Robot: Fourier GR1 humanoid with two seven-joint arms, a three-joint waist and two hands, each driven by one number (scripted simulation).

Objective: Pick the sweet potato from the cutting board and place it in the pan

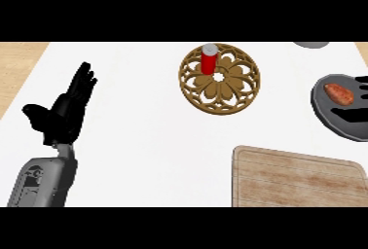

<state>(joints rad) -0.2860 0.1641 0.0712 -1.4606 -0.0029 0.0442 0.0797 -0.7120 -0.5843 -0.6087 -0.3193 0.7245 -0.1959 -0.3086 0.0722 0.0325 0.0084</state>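
White desk (pixel 144 126) surface fills most of the head view, with a strip of pale wood shown along its left side and at its upper right corner. On it, the sweet potato (pixel 339 93) is seen lying inside the dark grey pan (pixel 321 104), at the view's right edge; the orange-brown tuber rests on the pan's floor, toward its upper part. Black fingers of the right hand (pixel 354 115) are seen at the pan, some just beside the sweet potato and others spread over the pan's lower part; they look straight rather than curled, and nothing is held in them, though most of the hand is cut off by the view's edge. Below the pan, the wooden cutting board (pixel 295 180) is laid flat on the desk, with nothing on its visible surface. To the left of the pan, and above the cutting board, a round carved wooden trivet (pixel 220 80) is placed, and a red can with a grey top (pixel 208 61) is stood on its upper part. Far left of the pan, the left hand (pixel 66 109) is held open with fingers straight and pointing up, resting above its grey forearm. A small grey object (pixel 311 44) is partly shown at the top edge, above the pan.
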